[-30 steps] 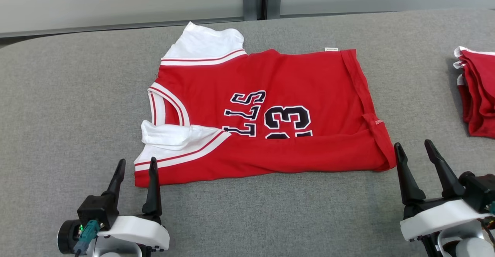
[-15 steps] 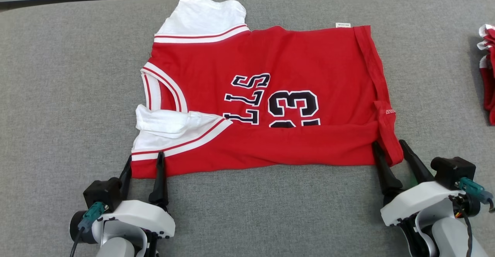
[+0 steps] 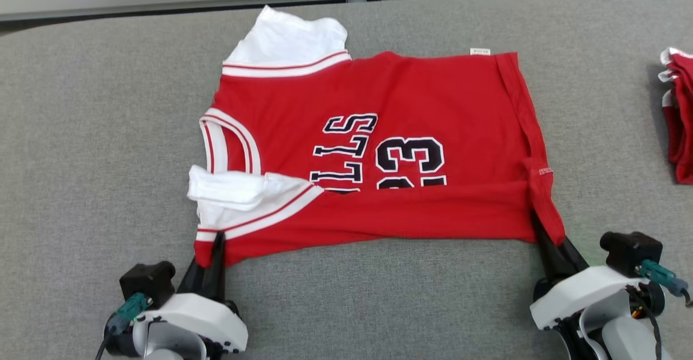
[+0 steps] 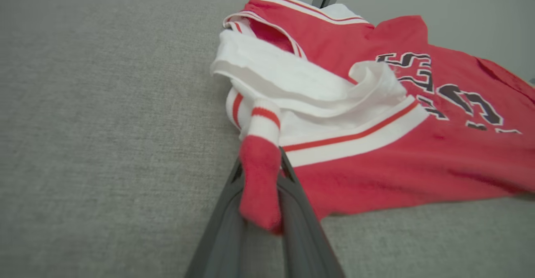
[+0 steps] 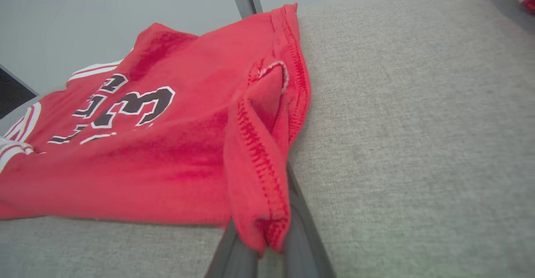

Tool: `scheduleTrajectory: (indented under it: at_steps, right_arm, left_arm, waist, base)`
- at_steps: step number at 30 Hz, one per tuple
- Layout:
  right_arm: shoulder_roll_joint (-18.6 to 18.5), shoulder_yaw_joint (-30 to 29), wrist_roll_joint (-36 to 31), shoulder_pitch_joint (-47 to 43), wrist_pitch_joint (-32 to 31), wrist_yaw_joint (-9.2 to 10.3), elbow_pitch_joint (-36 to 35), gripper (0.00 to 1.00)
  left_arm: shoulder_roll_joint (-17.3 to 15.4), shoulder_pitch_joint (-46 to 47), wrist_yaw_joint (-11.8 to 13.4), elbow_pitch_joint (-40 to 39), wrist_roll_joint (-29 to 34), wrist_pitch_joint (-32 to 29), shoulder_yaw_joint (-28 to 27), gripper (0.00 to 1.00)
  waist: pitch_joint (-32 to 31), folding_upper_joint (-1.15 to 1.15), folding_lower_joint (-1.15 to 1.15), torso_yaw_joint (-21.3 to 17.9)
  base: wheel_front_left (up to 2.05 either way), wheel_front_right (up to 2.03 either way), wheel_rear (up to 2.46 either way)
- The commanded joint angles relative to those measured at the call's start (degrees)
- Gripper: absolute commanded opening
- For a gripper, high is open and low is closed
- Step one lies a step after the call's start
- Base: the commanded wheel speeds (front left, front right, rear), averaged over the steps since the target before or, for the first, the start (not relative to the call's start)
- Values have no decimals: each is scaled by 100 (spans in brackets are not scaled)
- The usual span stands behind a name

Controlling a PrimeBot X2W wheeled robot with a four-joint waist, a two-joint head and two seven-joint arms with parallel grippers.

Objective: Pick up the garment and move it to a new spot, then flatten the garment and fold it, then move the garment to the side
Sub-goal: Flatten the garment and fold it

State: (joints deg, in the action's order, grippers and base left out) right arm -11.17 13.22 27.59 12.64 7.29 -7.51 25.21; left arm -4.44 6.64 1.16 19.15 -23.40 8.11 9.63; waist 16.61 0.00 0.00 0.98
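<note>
The left gripper (image 3: 208,249) sits at about 7 o'clock in the head view. Its two dark fingers (image 4: 225,228) point toward 12 o'clock and are drawn close together, pinching a corner of the garment (image 3: 379,95) between them. Behind them are the white wrist housing (image 3: 189,316) and a dark block (image 3: 146,279) at its 10 o'clock side.

The right gripper (image 3: 552,243) sits at about 5 o'clock, fingers (image 5: 301,228) slanting toward 11 o'clock and closed tight on another corner of the garment. Its white wrist housing (image 3: 579,289) lies low, with a dark block (image 3: 631,246) at its 1 o'clock side.
</note>
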Motion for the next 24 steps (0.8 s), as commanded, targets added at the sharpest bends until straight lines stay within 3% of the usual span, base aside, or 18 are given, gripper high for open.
scheduleTrajectory:
  at_steps: [1,9,21,22,23,24]
  right_arm:
    - [-39,-51,67,-150,-22,3,-51,0]
    - [-96,-330,67,-958,-360,8,-485,0]
    - [233,-690,-96,-1916,-918,7,-1200,0]
    - [255,-707,-130,-1945,-950,7,-1239,0]
    - [283,-717,-135,-1968,-989,7,-1272,17]
    - [306,-731,-160,-1989,-1028,7,-1298,41]
  left_arm:
    - [-24,-138,11,-90,-81,-93,-25,0]
    - [-200,-911,158,-789,-271,-702,-35,0]
    - [-283,-1638,298,-1420,-409,-1281,85,0]
    - [-277,-1662,311,-1432,-425,-1309,95,4]
    - [-282,-1682,329,-1428,-417,-1328,90,40]
    - [-294,-1681,354,-1433,-392,-1305,83,100]
  waist:
    - [-129,0,0,-12]
    - [-580,0,0,10]
    - [-921,0,0,47]
    - [-934,0,0,49]
    - [-945,0,0,48]
    - [-957,0,0,49]
  base:
    - [0,0,0]
    - [0,0,0]
    - [0,0,0]
    - [0,0,0]
    - [0,0,0]
    - [0,0,0]
